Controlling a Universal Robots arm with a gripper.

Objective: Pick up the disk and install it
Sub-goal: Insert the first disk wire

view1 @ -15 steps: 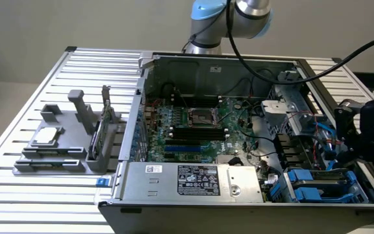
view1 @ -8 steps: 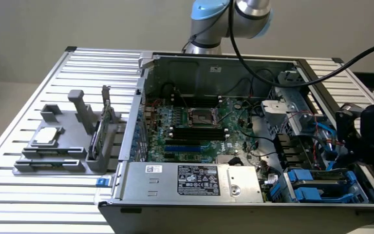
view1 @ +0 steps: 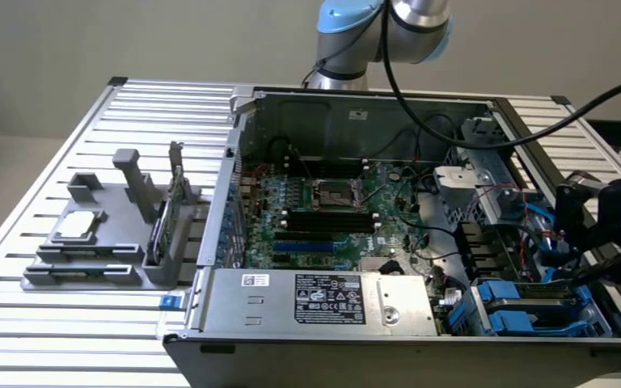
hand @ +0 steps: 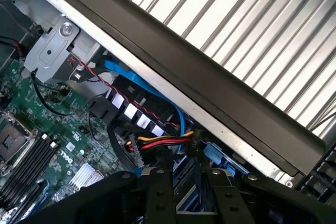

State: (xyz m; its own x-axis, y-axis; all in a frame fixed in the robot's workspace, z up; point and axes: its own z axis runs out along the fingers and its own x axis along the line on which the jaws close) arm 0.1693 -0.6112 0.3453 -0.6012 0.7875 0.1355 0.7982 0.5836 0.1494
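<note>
An open computer case (view1: 397, 335) lies on a slatted metal table. In the drive bay at its corner on the exterior view's right sits the disk (view1: 529, 302), grey with blue rails. My black gripper (view1: 582, 257) hangs right over that bay, against the case's side wall. In the wrist view my gripper (hand: 191, 195) has its two fingers (hand: 157, 195) standing apart, with a strip of the disk's blue rail (hand: 185, 181) showing in the gap between them. More blue plastic (hand: 215, 156) lies just past the fingertips. The jaws do not press on it.
Red, yellow and black power wires (hand: 163, 141) and a blue cable (hand: 131, 80) run close by the fingers. The case's side wall (hand: 210, 77) stands alongside. The motherboard (view1: 322, 210) and power supply (view1: 322, 299) take up the case's middle. A grey fixture (view1: 95, 263) with a small silver processor chip (view1: 78, 226) stands on the exterior view's left.
</note>
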